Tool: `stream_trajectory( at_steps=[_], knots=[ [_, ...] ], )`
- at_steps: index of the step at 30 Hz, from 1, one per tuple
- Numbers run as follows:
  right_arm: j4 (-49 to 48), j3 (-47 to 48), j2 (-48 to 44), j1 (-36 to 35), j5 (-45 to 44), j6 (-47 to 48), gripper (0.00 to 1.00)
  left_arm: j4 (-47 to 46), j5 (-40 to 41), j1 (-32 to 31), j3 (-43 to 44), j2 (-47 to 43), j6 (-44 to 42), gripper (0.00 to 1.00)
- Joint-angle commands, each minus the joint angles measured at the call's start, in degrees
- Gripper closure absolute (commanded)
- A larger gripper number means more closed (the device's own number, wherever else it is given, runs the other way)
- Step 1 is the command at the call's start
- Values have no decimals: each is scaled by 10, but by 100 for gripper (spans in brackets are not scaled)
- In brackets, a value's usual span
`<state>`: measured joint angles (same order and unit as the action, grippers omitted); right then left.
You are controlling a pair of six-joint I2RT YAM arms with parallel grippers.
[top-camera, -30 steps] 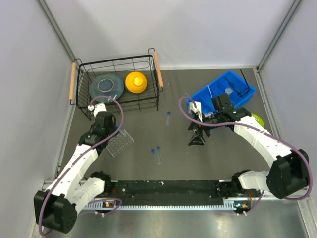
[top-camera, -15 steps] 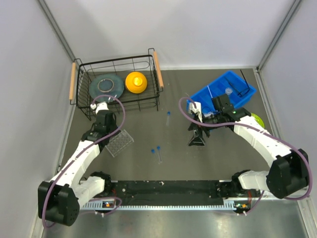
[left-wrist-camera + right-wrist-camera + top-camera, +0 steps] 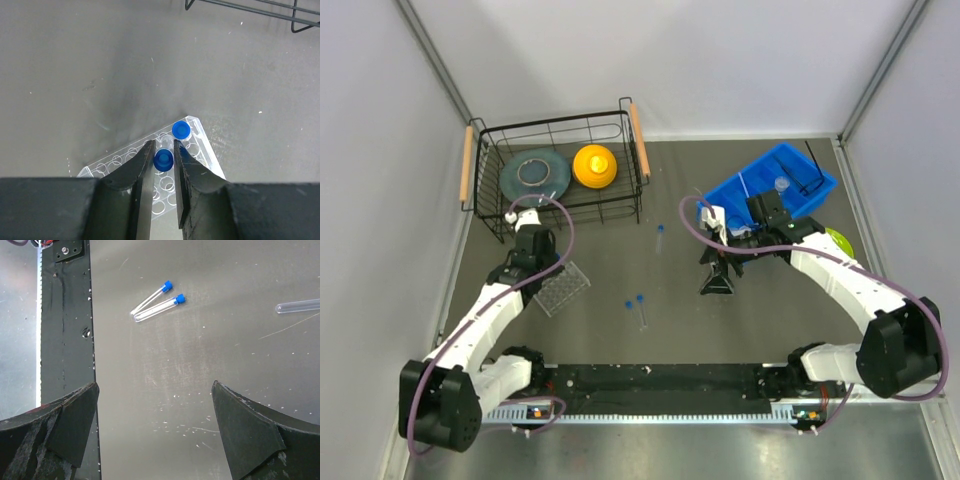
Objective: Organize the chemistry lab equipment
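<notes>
My left gripper (image 3: 163, 150) is shut on a blue-capped test tube (image 3: 163, 160), held upright over the clear grid rack (image 3: 197, 150). Another blue-capped tube (image 3: 180, 130) stands in a corner hole of the rack. In the top view the left gripper (image 3: 550, 266) hangs over the rack (image 3: 565, 288). My right gripper (image 3: 717, 283) is open and empty above the table. Two capped tubes (image 3: 636, 306) lie mid-table, also in the right wrist view (image 3: 159, 308). A third tube (image 3: 659, 238) lies farther back. A clear vial (image 3: 781, 184) and a black wire stand (image 3: 814, 165) are in the blue bin (image 3: 745, 188).
A black wire basket (image 3: 620, 205) at the back left holds a grey plate (image 3: 535, 172) and a yellow dome (image 3: 594, 165). A lime-green plate (image 3: 838, 240) shows beside the right arm. The black base rail (image 3: 65, 330) runs along the near edge.
My left arm has shifted slightly, its wrist moving a little lower over the rack with the tube still held. The right arm has barely moved.
</notes>
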<state>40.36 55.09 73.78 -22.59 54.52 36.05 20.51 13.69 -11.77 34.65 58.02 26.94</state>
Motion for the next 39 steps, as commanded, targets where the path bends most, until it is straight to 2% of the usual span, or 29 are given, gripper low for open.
stream_trajectory(
  at_steps=[1, 11, 16, 20, 21, 23, 28, 31, 32, 35, 36, 39],
  knots=[
    [-5, -1, 3, 5, 18, 17, 5, -20, -8, 4, -7, -2, 0, 72],
    [-2, -1, 7, 4, 20, 21, 4, 7, -4, 4, 0, -35, 4, 52],
    [-1, -4, 8, 5, 21, 28, 4, 44, 1, 5, 21, -69, 2, 46],
    [-4, 4, 15, 5, 29, 14, 4, 80, 13, 6, 38, -115, 4, 35],
    [-5, 6, 20, 5, 31, 6, 4, 88, 17, 6, 40, -140, 4, 29],
    [-18, 22, 30, -3, 16, -30, 4, 114, 21, 6, 48, -167, 7, 22],
    [-45, 70, 71, -54, -109, -130, 5, 162, 13, 6, 55, -266, 17, 1],
    [-90, 98, 97, -111, -222, -202, 4, 175, -11, 6, 46, -328, 29, 1],
    [-119, 111, 108, -144, -293, -222, 4, 181, -16, 6, 44, -341, 39, 1],
    [-167, 146, 165, -184, -459, -331, 4, 204, -27, 6, 40, -389, 60, 1],
    [-177, 155, 180, -199, -493, -385, 4, 208, -31, 6, 39, -410, 64, 1],
    [-207, 187, 245, -213, -586, -433, 4, 218, -43, 6, 43, -442, 72, 1]
  ],
)
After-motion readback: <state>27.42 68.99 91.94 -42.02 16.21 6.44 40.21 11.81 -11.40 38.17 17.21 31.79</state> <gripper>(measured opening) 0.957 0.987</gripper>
